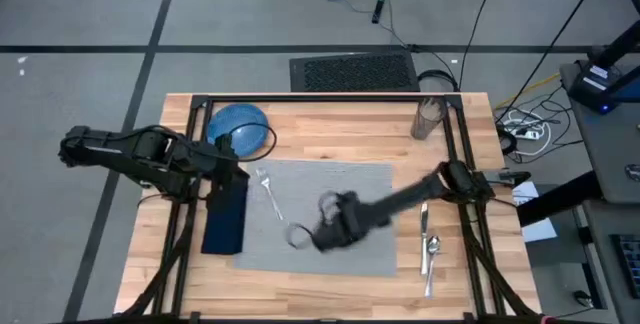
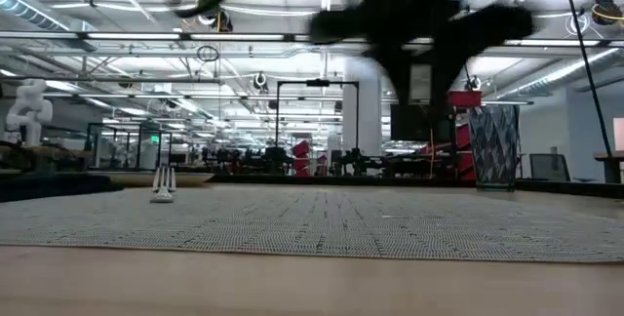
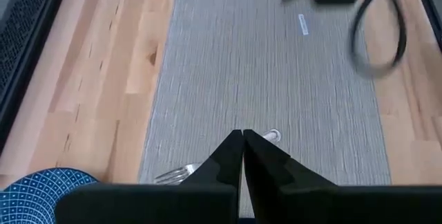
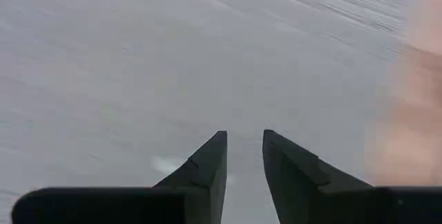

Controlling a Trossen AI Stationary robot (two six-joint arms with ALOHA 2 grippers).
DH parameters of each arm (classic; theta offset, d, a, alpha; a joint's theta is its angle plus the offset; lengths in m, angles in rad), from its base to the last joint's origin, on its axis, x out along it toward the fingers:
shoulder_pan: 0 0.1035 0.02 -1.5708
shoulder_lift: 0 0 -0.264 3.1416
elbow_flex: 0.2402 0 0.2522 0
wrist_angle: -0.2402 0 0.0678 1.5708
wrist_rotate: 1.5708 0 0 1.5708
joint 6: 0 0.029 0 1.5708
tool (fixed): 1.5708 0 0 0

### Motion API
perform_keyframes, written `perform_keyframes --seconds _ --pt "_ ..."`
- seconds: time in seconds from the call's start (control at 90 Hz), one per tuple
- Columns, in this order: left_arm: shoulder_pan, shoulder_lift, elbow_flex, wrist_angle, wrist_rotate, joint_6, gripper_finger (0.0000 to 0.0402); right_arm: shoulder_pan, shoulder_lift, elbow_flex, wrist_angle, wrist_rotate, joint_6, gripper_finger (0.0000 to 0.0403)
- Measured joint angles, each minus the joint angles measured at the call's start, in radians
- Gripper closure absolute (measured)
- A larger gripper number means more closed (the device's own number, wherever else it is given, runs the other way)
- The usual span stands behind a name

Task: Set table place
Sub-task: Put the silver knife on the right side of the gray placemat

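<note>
The light-grey placemat (image 1: 320, 214) lies flat in the middle of the wooden table (image 1: 330, 114). A fork (image 1: 270, 194) rests on the mat's left part, and its tines (image 3: 176, 175) show in the left wrist view. My left gripper (image 3: 242, 137) is shut and hangs above the fork near the mat's left edge, by the dark navy napkin (image 1: 225, 214). My right gripper (image 4: 244, 141) is slightly open with nothing between its fingers. It hovers over the mat's middle (image 1: 322, 232), well above it in the low view.
A blue dish (image 1: 240, 129) sits on the table at the far left of the mat. A glass (image 1: 428, 119) stands at the far right. A knife (image 1: 424, 226) and a spoon (image 1: 432, 259) lie on the wood right of the mat.
</note>
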Motion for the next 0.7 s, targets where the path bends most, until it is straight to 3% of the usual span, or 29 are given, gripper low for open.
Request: perform_keyframes --seconds 0.089,0.3,0.4,0.578,0.7 --pt "0.0 0.0 0.0 0.002 0.0 0.021 0.0402 0.08 -0.007 -0.005 -0.092 -0.05 0.146 0.0337" --pt "0.0 0.008 0.0 0.008 0.0 0.075 0.0402 0.233 -0.072 -0.183 0.044 -0.186 0.542 0.0396" --pt "0.0 0.009 0.0 0.005 0.0 0.074 0.0402 0.279 -0.113 -0.246 0.15 -0.22 0.577 0.0394" --pt "0.0 0.009 0.0 0.006 0.017 0.071 0.0402 0.299 -0.21 -0.337 0.183 -0.089 0.595 0.0368" --pt "0.0 0.009 0.0 0.006 0.028 0.069 0.0402 0.281 -0.339 -0.496 0.324 -0.007 0.589 0.0363"
